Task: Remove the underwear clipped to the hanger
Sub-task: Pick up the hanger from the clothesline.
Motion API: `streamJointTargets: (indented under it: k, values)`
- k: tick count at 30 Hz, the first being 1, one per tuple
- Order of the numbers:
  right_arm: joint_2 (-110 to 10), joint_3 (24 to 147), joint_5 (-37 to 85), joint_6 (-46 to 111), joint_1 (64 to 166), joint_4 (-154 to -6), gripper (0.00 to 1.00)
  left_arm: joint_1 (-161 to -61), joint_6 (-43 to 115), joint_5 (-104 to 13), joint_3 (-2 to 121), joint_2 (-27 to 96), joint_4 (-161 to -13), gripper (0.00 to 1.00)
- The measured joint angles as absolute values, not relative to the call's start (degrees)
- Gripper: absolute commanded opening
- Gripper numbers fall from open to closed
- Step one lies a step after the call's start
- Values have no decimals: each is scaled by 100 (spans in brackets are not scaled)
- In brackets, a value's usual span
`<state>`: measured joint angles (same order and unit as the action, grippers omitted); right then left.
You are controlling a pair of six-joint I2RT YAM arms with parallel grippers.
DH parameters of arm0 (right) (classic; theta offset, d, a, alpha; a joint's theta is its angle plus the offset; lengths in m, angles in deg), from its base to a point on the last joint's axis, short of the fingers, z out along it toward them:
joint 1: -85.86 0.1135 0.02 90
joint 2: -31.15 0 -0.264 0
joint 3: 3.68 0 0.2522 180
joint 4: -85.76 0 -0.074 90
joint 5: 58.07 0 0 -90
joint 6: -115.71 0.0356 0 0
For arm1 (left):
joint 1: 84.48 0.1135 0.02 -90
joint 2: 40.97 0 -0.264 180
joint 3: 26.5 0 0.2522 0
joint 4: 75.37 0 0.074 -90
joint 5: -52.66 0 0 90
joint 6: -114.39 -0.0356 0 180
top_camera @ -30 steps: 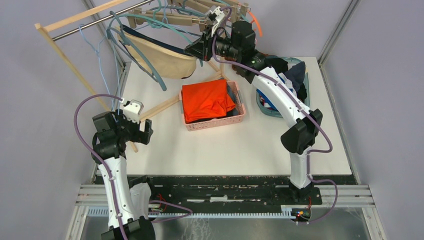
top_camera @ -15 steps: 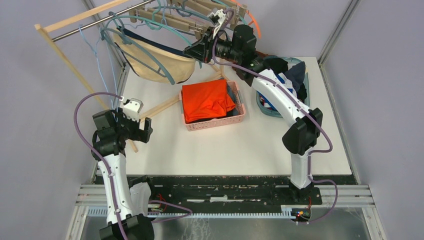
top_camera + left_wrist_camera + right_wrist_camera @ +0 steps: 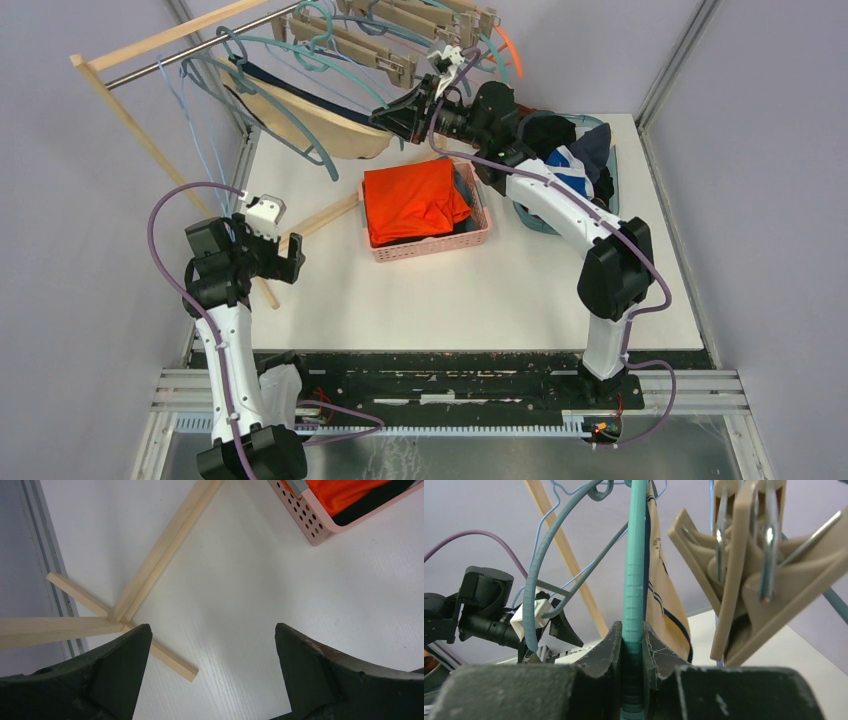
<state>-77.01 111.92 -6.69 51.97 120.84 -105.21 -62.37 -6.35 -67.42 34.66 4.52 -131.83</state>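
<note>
1. The drying rack (image 3: 150, 40) stands at the far left of the table, its bar crowded with hangers and rows of tan clips (image 3: 744, 580).
2. The pink basket (image 3: 430, 248) in the middle holds an orange garment (image 3: 410, 200), which is no part of my job.
3. The blue bin (image 3: 528, 221) at the far right holds a dark brief (image 3: 598, 148) and a blue and white brief (image 3: 568, 160). I judge those 2 as already done.
4. The beige brief (image 3: 340, 138), edged in navy, hangs from the rack at the far side, left of centre, so at least 1 piece is left. I cannot tell which clip holds it.
5. My right gripper (image 3: 631, 640) is clamped on the bar of a teal hanger (image 3: 633, 580), just beside that brief.
6. My left gripper (image 3: 212, 645) is spread wide with nothing in it, well above the table at the near left, by the rack's wooden foot (image 3: 160, 555).
7. I reckon freeing the beige brief is the main step left.
</note>
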Motion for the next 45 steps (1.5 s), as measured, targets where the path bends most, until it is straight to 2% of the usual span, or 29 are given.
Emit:
streamJointTargets:
  k: [10, 16, 25, 34, 45]
  values:
    - [-7697, 11061, -662, 5289, 12108, -10967, 1, -6237, -635, -6736, 3466, 450, -13185, 99]
    - [-7353, 11008, -644, 4688, 12097, -9804, 0, -6237, -678, -6762, 3466, 408, -13225, 99]
    - [-6160, 10451, -310, 3401, 12042, -8049, 0, -6237, -1026, -7101, 3534, 507, -13507, 100]
    - [-5655, 10108, 274, 3304, 11944, -7271, 1, -6237, -1131, -7234, 3621, 745, -13596, 100]
    - [-4975, 9467, 599, 3320, 11924, -7013, 1, -6244, -1253, -7501, 3628, 751, -13677, 97]
